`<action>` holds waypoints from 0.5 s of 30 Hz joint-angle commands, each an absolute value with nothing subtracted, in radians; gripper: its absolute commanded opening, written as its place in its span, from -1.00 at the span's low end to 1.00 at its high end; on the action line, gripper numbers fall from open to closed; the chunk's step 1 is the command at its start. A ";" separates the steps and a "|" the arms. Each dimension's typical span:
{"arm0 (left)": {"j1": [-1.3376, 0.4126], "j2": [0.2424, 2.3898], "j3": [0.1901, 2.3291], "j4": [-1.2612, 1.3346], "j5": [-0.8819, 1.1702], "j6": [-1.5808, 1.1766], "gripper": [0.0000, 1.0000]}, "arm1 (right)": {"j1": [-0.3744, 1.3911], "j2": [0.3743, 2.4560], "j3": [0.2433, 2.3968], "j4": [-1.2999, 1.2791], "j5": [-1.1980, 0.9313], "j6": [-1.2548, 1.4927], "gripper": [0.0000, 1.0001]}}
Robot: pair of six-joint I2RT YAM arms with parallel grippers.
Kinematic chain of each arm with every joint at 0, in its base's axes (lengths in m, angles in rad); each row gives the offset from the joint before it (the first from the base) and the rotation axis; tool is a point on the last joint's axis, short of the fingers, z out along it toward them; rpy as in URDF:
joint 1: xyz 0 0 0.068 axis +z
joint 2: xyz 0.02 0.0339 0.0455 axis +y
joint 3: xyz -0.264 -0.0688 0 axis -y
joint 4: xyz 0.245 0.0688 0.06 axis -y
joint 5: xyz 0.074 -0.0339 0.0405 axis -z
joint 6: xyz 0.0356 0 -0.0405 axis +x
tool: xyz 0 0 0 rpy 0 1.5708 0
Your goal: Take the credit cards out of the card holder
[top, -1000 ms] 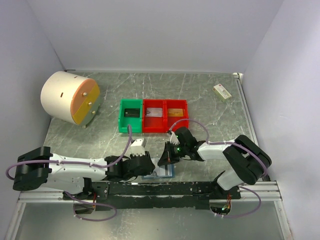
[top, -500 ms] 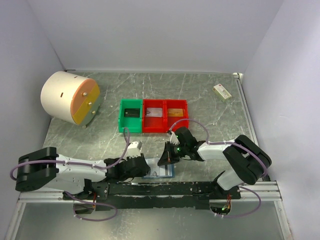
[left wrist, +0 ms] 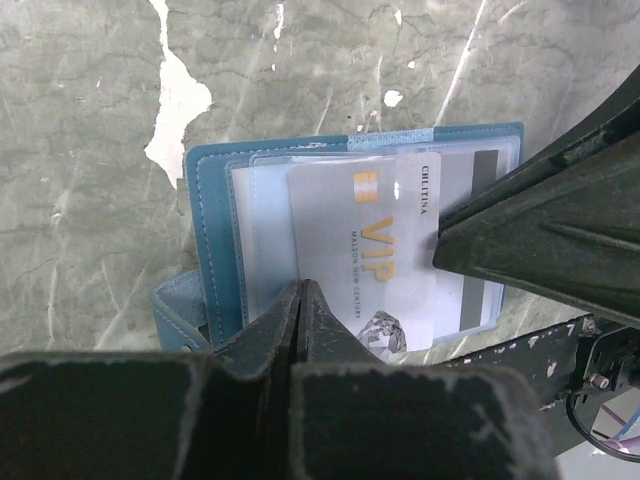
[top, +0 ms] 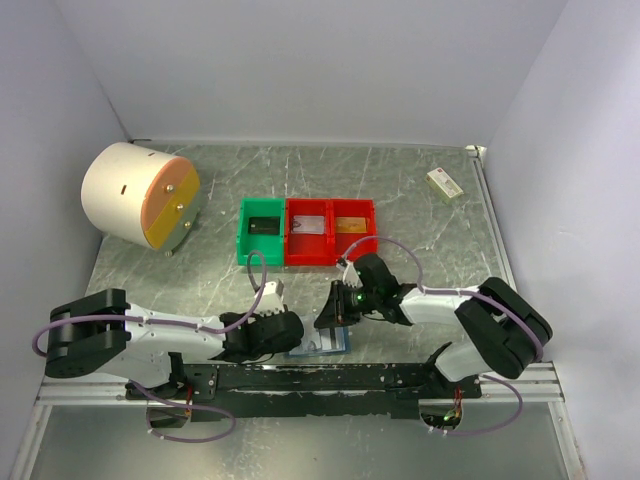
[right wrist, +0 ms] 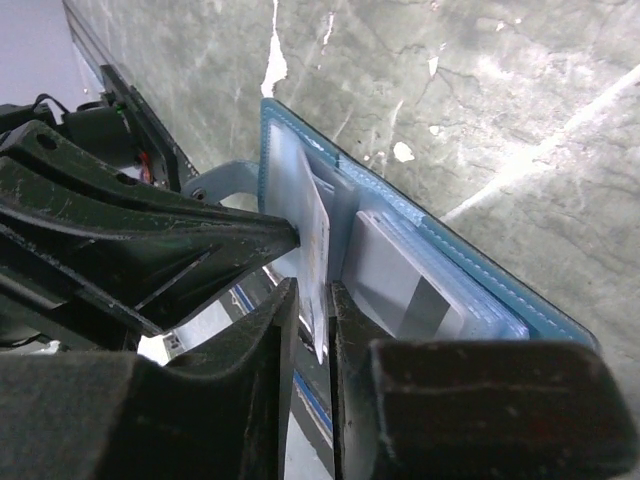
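Two hands meet over the card holder (top: 336, 346), which lies opened flat at 6 o'clock on the worktop (top: 430, 250), at the near edge between the arm bases.

Left hand (left wrist: 300, 300): clenched, fingers pressed together with no gap. Tips sit at the near-left corner of the white VIP card (left wrist: 365, 250), over the holder's clear sleeve. Cannot tell whether card or sleeve is actually pinched.

Right hand (right wrist: 313, 310): comes in from 3 o'clock of the holder. Fingers stand narrowly apart with the white card's edge upright in the gap (card looks slightly slanted across it). Cannot tell whether the pads press on it.

White card is raised off the blue cover and part-way out of its pocket. A second, grey card (right wrist: 400, 280) lies flat inside the sleeve on the half towards the right hand.

Elsewhere on the worktop, well apart from the holder:
- green bin (top: 243, 235) touching the red bin (top: 330, 207), centre
- cream drum (top: 120, 185) with orange face, 10 o'clock
- small cream box (top: 444, 183), 2 o'clock
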State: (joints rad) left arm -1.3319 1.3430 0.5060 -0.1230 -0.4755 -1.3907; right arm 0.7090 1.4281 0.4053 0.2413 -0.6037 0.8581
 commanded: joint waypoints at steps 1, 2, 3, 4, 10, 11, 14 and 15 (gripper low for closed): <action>-1.335 1.352 0.486 -0.160 -0.500 -1.409 -0.86 | 0.714 1.410 0.375 0.328 -0.638 0.900 -0.62; -1.334 1.359 0.493 -0.169 -0.500 -1.410 -0.86 | 0.715 1.408 0.368 0.343 -0.627 0.909 -0.62; -1.334 1.366 0.499 -0.178 -0.501 -1.411 -0.86 | 0.719 1.404 0.357 0.360 -0.614 0.919 -0.62; -1.335 1.371 0.505 -0.185 -0.502 -1.411 -0.86 | 0.723 1.401 0.350 0.374 -0.606 0.926 -0.60; -1.335 1.371 0.512 -0.183 -0.503 -1.405 -0.86 | 0.758 1.443 0.373 0.379 -0.623 0.913 -0.58; -1.334 1.369 0.510 -0.180 -0.503 -1.406 -0.86 | 0.766 1.451 0.373 0.378 -0.618 0.916 -0.60; -1.335 1.367 0.508 -0.179 -0.502 -1.409 -0.86 | 0.772 1.451 0.352 0.401 -0.600 0.941 -0.73; -1.334 1.367 0.507 -0.182 -0.503 -1.410 -0.86 | 0.773 1.448 0.346 0.401 -0.593 0.945 -0.78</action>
State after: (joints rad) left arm -1.3323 1.3506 0.5106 -0.1253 -0.4782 -1.4075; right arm 0.7616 1.4452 0.3603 0.3538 -0.6079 0.9169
